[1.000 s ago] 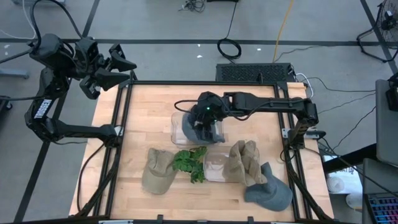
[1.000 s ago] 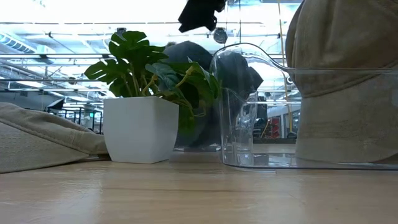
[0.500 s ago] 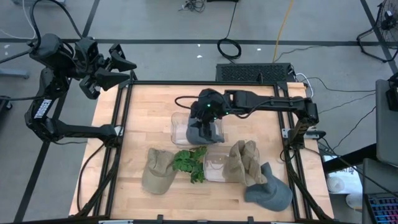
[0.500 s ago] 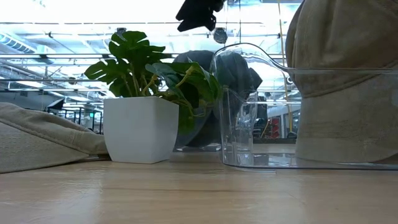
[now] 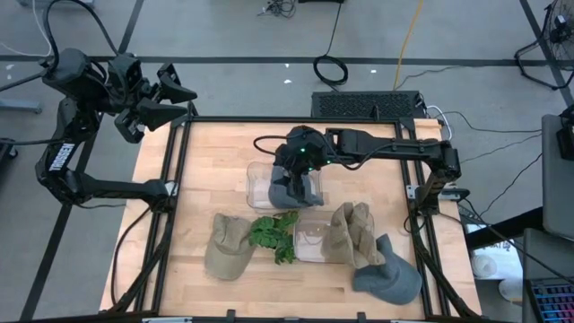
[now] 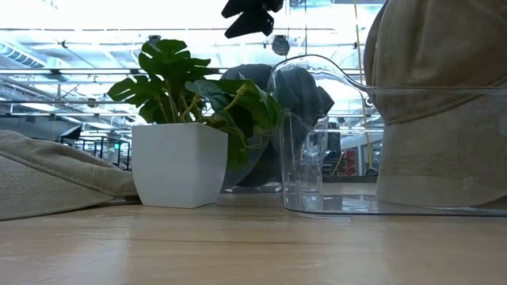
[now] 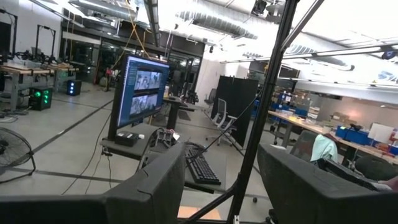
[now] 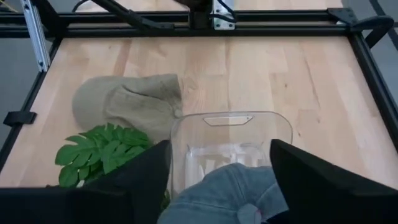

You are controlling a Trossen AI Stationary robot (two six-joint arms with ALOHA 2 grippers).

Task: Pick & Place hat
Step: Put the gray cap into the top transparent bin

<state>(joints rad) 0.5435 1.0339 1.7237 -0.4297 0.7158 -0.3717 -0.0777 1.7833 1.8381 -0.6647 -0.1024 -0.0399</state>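
Observation:
A blue-grey hat [image 5: 285, 190] [image 8: 227, 193] lies crumpled inside a clear bin [image 5: 255, 172] [image 8: 230, 116] at the table's middle, resting on the bin's floor. My right gripper [image 5: 290, 169] [image 8: 227, 180] [image 6: 247, 14] hangs open just above it, one finger on either side, clear of the cloth. In the low view the hat [image 6: 305, 91] shows well below the fingers. My left gripper [image 5: 179, 100] [image 7: 221, 180] waits open beyond the table's far left corner.
A tan hat [image 5: 228, 244] lies at the near left beside a potted plant [image 5: 273, 235]. A second clear bin [image 5: 309, 240] holds another tan hat [image 5: 352, 231]. Another blue-grey hat [image 5: 387, 274] lies near the right front corner. A black frame [image 5: 184, 179] rims the table.
My right gripper has opened above the bin and let go of the blue-grey hat. The hat has sunk a little and settled inside the bin. The gripper has stayed over the same spot.

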